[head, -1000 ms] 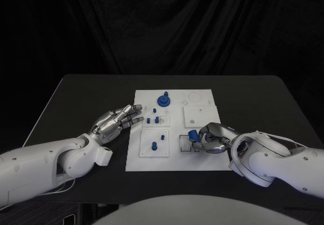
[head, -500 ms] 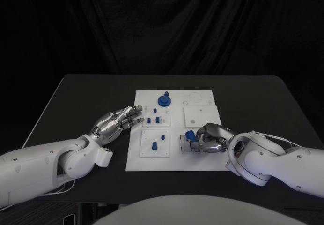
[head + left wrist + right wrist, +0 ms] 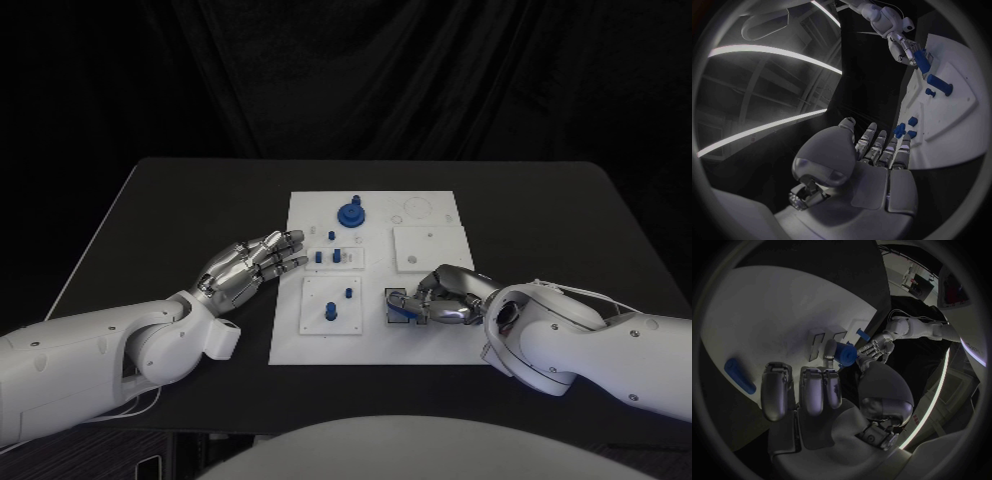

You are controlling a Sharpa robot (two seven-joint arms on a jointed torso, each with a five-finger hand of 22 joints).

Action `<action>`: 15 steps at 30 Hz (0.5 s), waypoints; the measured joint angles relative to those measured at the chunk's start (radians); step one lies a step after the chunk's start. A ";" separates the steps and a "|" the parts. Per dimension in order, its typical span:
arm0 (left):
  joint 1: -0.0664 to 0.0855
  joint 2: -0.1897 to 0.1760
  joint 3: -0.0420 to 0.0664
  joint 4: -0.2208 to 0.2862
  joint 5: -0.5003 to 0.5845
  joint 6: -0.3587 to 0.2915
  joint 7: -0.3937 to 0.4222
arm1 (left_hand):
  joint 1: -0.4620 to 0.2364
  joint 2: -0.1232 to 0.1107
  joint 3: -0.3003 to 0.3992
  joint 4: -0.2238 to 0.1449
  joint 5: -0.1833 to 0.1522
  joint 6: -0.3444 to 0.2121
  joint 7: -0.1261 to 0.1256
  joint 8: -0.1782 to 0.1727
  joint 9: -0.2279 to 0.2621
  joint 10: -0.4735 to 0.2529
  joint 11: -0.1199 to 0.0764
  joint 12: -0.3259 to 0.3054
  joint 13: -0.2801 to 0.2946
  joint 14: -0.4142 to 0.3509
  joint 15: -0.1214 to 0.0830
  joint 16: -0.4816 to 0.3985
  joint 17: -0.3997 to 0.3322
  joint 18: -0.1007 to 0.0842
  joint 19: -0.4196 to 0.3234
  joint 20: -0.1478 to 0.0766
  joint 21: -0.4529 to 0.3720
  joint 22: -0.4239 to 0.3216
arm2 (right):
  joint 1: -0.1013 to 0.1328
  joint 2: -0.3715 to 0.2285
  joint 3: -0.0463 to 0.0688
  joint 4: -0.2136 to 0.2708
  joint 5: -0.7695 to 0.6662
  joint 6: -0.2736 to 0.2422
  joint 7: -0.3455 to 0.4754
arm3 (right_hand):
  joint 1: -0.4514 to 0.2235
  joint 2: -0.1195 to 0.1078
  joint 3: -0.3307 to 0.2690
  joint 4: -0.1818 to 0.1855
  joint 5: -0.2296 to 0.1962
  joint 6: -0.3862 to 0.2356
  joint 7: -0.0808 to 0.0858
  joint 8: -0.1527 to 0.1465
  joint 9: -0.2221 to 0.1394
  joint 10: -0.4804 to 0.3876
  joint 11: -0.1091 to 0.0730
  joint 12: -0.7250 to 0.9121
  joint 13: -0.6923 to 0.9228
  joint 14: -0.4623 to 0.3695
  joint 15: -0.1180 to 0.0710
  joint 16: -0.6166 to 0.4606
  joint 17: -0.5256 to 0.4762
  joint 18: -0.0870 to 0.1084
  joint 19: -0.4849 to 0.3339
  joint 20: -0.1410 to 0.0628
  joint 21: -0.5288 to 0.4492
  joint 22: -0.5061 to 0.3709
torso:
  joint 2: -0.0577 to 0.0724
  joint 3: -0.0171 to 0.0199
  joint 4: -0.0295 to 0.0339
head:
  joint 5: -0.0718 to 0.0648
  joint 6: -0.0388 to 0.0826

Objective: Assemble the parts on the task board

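Note:
The white task board [image 3: 433, 345] lies mid-table. My right hand [image 3: 444, 298] is over the board's near right area and pinches a small blue part [image 3: 402, 314] [image 3: 845, 353] between thumb and finger, low over a dark-outlined slot. My left hand [image 3: 255, 262] [image 3: 873, 155] hovers at the board's left edge, fingers spread and holding nothing. A large blue knob [image 3: 349, 214] stands at the far middle of the board. Small blue pegs [image 3: 330, 257] and a blue piece [image 3: 329, 312] stand in the left-hand plates. The left wrist view shows my right hand [image 3: 902, 47] with its blue part [image 3: 921, 60].
The black table [image 3: 173, 210] extends around the board, with its edges well away from both hands. A raised white square plate [image 3: 428, 245] sits on the board just beyond my right hand. Another blue piece [image 3: 739, 375] lies on the board near my right fingers.
My right hand has shifted slightly left at about the same height. My left hand has drawn back a little toward me.

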 measured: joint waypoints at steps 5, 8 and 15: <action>-0.002 -0.001 0.000 0.000 0.000 0.000 0.000 | 0.000 0.000 0.000 0.000 0.000 0.000 0.000 0.000 0.000 0.000 0.000 0.000 0.000 0.000 0.000 0.000 0.000 0.000 0.000 0.000 0.000 0.000 | -0.001 0.001 0.000 -0.001 0.000 0.000 0.001 | -0.054 0.039 -0.062 0.001 -0.036 0.004 0.004 -0.004 0.006 -0.003 0.003 0.000 0.001 0.000 0.000 0.000 0.000 0.000 -0.004 0.004 0.000 0.000 | 0.000 0.0002 -0.0007 | 0.002 0.000; -0.003 -0.002 0.000 0.000 0.000 0.001 0.000 | 0.000 0.000 0.000 0.000 0.000 0.000 0.000 0.000 0.000 0.000 0.000 0.000 0.000 0.000 0.000 0.000 0.000 0.000 0.000 0.000 0.000 0.000 | -0.001 0.001 0.000 -0.002 0.001 -0.003 0.002 | -0.075 0.057 -0.080 0.001 -0.041 0.004 0.004 -0.004 0.008 -0.003 0.003 0.000 0.001 0.000 0.000 0.000 0.000 0.000 -0.004 0.004 0.000 0.000 | 0.000 0.0005 -0.0009 | 0.003 0.000; -0.005 -0.004 0.000 0.000 0.000 0.001 0.000 | 0.000 0.000 0.000 0.000 0.000 0.000 0.000 0.004 0.000 0.000 0.000 0.000 0.000 0.002 0.003 0.000 0.000 0.000 0.000 0.000 0.000 0.000 | -0.001 -0.003 0.000 -0.001 0.001 -0.015 0.012 | -0.058 0.082 -0.109 -0.002 -0.001 0.004 0.004 -0.008 0.015 -0.003 0.003 0.000 0.001 0.000 0.000 0.000 0.000 0.000 -0.004 0.004 0.000 0.000 | 0.000 0.0010 -0.0009 | 0.004 0.000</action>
